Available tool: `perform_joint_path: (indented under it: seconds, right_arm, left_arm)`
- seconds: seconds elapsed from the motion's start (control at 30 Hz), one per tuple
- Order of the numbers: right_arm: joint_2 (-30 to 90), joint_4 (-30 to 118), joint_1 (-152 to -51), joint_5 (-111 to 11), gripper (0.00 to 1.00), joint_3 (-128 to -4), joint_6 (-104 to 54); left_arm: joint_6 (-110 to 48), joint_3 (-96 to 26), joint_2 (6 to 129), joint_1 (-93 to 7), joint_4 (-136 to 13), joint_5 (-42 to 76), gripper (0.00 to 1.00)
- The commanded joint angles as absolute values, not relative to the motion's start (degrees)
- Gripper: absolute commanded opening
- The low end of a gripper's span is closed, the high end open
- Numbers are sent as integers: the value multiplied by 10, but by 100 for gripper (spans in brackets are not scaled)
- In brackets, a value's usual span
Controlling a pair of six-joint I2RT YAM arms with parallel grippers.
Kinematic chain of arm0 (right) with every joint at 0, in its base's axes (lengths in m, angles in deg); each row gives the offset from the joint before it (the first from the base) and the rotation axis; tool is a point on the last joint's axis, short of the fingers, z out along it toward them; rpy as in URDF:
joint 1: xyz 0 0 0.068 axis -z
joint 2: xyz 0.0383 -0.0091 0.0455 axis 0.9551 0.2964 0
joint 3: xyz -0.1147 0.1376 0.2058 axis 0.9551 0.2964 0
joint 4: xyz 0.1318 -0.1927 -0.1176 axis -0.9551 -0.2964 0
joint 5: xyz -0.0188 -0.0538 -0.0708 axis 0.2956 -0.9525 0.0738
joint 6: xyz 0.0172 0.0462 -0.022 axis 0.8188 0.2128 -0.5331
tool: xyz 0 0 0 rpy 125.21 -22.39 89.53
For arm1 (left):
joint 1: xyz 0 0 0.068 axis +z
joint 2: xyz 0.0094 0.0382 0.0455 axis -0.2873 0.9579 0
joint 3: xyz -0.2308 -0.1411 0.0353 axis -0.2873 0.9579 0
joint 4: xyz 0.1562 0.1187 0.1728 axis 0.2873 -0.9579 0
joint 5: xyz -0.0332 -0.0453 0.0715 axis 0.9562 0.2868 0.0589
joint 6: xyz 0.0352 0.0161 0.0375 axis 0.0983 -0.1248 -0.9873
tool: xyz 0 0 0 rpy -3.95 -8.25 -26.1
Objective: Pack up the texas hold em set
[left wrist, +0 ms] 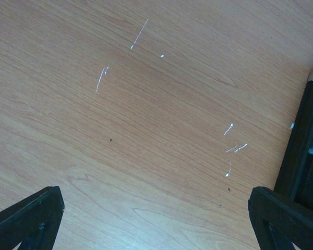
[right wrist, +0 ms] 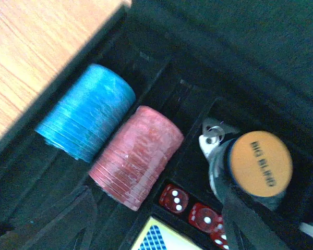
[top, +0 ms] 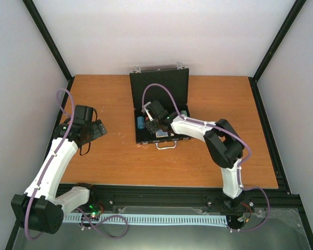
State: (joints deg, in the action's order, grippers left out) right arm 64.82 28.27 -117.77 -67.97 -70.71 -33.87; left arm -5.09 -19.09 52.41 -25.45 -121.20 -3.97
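The black briefcase (top: 159, 88) lies open at the middle back of the table, lid raised, handle (top: 166, 145) toward me. My right gripper (top: 153, 124) hangs inside its tray, open and empty (right wrist: 156, 232). In the right wrist view, a blue chip stack (right wrist: 88, 112) and a red chip stack (right wrist: 138, 156) lie on their sides in adjacent slots. Red dice (right wrist: 175, 199) sit below them, next to the blue-yellow card deck (right wrist: 156, 240). An orange "BIG BLIND" disc (right wrist: 261, 162) rests on a clear disc by the right finger. My left gripper (top: 97, 130) is open over bare table (left wrist: 156, 232).
The briefcase's side wall (left wrist: 305, 151) shows at the right edge of the left wrist view. A small silver key (right wrist: 211, 136) lies by the orange disc. The wooden table (top: 109, 156) has pale walls at the back and sides. Black frame posts stand at the corners.
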Motion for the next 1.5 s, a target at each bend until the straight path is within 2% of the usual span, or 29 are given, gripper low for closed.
perform_joint_path:
  seconds: [0.0,0.33,0.37,0.47,0.5,0.8,0.93,1.27,1.37,1.4,1.43,1.47]
  right_arm:
    - [565,265,-1176,-666,67,-708,-338]
    - [528,176,-1176,-699,67,-743,-319]
    - [524,175,-1174,-705,70,-743,-313]
    - [502,161,-1158,-714,95,-747,-279]
    - [496,152,-1149,-707,99,-750,-271]
    - [439,103,-1087,-660,100,-738,-264]
    - [411,105,-1055,-659,100,-725,-273]
    - [370,111,-965,-634,100,-705,-234]
    - [371,113,-957,-641,100,-709,-236]
    - [373,109,-953,-643,100,-714,-235]
    - [377,101,-948,-645,100,-723,-233]
    - [381,94,-941,-644,100,-731,-232]
  left_arm:
    - [-56,-191,521,-256,-1189,-37,100]
    - [-67,-196,534,-256,-1176,-38,100]
    - [-68,-202,539,-256,-1175,-41,100]
    - [-68,-240,563,-256,-1174,-51,100]
    - [-67,-253,574,-256,-1173,-51,100]
    - [-39,-412,717,-255,-1151,-31,100]
    - [-7,-492,795,-252,-1140,-9,95]
    - [55,-692,993,-213,-1138,95,92]
    - [72,-726,1042,-197,-1115,126,88]
    - [80,-738,1060,-192,-1109,142,84]
    - [90,-751,1080,-186,-1105,160,76]
    - [101,-764,1100,-181,-1099,184,65]
